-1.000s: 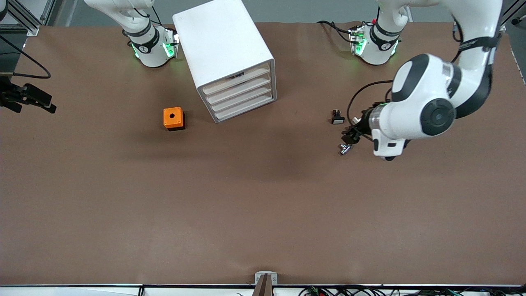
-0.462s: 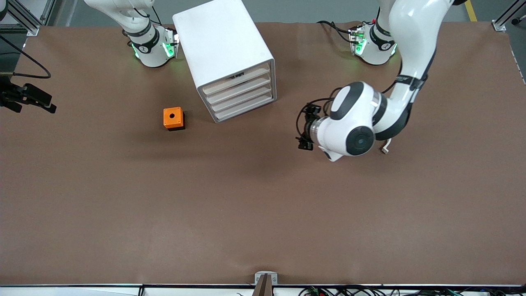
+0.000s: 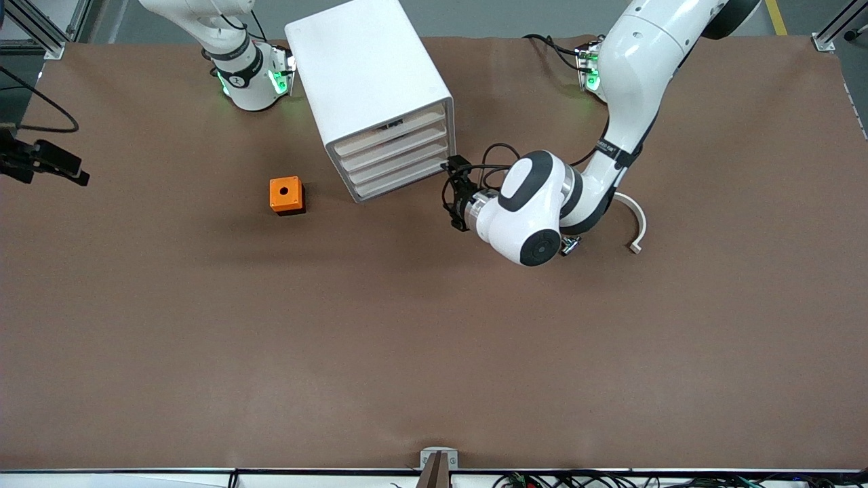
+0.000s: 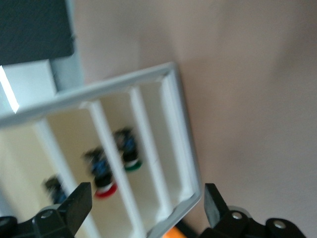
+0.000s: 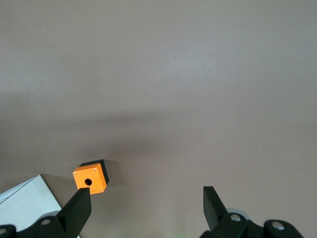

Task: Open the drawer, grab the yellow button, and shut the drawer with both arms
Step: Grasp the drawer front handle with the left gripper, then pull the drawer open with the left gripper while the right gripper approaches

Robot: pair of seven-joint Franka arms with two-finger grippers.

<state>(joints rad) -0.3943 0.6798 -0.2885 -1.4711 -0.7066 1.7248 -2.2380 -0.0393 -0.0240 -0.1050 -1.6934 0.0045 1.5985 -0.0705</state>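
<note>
Left gripper (image 3: 450, 193) is seen well above the table beside the white boxy four-drawer cabinet (image 3: 369, 81), at its corner toward the left arm's end of the table; jaws spread wide, nothing held. Its fingertips (image 4: 79, 203) frame the drawer fronts in the left wrist view. Top drawer (image 3: 390, 132) looks shut or barely ajar; not resolvable. Orange-capped button is not identifiable: only blurred dark parts with a red ring (image 4: 101, 173) and a green ring (image 4: 128, 151) show through the cabinet front. Right gripper (image 5: 143, 210) is high over the table, jaws wide, empty; it is mostly cut off at the front view's edge. Orange square box with a hole (image 3: 285, 194) sits beside the cabinet toward the right arm's end.
</note>
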